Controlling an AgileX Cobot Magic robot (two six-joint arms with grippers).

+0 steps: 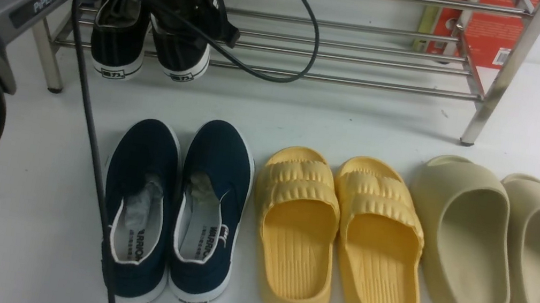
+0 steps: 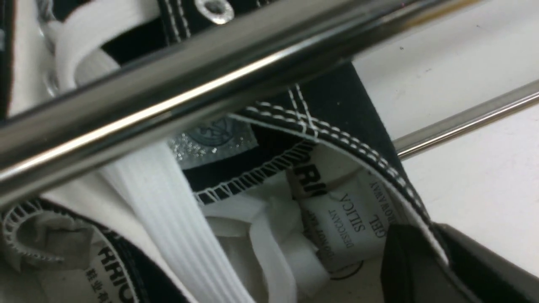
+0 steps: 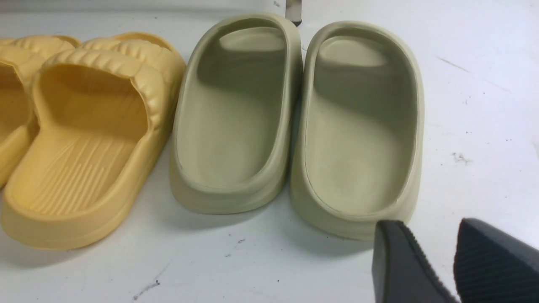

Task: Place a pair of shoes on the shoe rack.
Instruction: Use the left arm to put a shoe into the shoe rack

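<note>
Sneakers: black canvas pair (image 1: pixel 148 48) side by side on shoe rack's (image 1: pixel 350 56) lowest tier, left end
Axis: front-to-back, heels toward robot, overhanging front tube
Left end effector (image 2: pixel 438 256): fingers astride one sneaker's collar, grip uncertain
Right end effector (image 3: pixel 433 261): slightly parted, empty

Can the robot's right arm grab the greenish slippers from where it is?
Probably yes. The right end effector hangs just beside the heel of the nearer greenish slipper, with only bare white floor between, and nothing covers the pair.
</note>
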